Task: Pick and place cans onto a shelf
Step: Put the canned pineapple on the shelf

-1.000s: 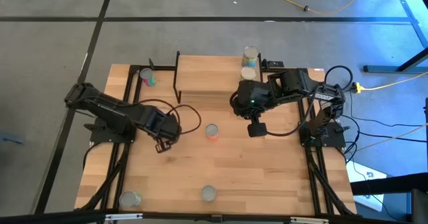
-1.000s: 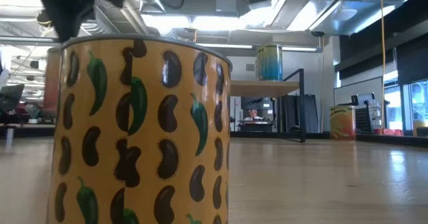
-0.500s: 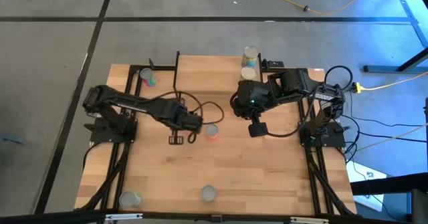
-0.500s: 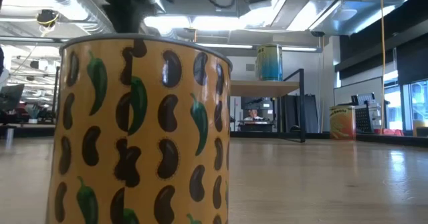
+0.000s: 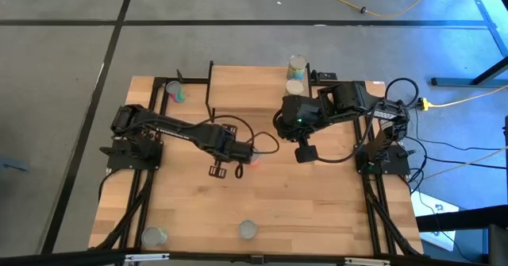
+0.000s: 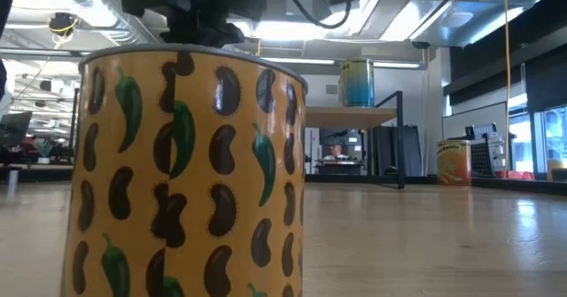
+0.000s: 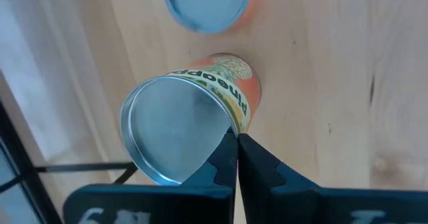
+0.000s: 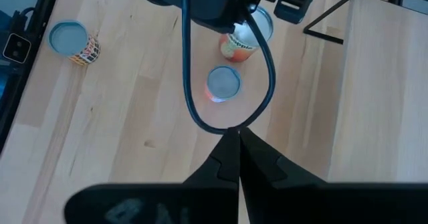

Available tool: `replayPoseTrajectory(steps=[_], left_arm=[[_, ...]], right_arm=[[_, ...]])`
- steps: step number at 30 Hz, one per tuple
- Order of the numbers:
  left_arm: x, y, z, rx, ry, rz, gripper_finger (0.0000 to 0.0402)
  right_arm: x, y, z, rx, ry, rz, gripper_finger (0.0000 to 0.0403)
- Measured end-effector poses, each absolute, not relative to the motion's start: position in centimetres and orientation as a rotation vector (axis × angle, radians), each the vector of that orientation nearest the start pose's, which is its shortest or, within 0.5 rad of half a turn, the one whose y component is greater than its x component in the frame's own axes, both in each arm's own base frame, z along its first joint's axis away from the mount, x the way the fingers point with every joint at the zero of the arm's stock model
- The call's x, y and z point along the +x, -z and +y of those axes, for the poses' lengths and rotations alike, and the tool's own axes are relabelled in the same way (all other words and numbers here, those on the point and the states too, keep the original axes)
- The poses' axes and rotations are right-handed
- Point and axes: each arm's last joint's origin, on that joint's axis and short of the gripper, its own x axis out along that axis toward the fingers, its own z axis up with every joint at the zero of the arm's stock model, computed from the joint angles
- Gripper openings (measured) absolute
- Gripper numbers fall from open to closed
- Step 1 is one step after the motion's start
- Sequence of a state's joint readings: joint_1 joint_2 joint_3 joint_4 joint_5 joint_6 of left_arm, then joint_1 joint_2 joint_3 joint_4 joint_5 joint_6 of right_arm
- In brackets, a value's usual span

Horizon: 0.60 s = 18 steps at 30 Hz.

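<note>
The left gripper (image 7: 235,158), fingers pressed together and empty, has reached the orange pineapple can (image 7: 194,122), seemingly tilted.

Overhead, table-level and two downward wrist views.

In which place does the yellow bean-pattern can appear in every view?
High view: yellow bean can by the front edge of the table, centre.
Low view: close up, filling the left half.
Left wrist view: not in it.
Right wrist view: beside the table edge.
Shared landmark: the left arm, seen in the other three views.
</note>
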State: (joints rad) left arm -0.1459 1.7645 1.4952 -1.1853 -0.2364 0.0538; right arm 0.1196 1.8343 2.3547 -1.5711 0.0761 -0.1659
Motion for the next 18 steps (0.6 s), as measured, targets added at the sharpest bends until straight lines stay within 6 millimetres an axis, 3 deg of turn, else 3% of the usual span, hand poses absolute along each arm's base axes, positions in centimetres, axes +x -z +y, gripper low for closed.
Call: replayPoseTrajectory(steps=[18], left_arm=[[33.1, -23.8, -4.2, 0.247, 0.04, 1.426, 0.0]], right_arm=[[31.7, -44.8, 3.6, -0.253, -0.128, 1.041, 0.0003]])
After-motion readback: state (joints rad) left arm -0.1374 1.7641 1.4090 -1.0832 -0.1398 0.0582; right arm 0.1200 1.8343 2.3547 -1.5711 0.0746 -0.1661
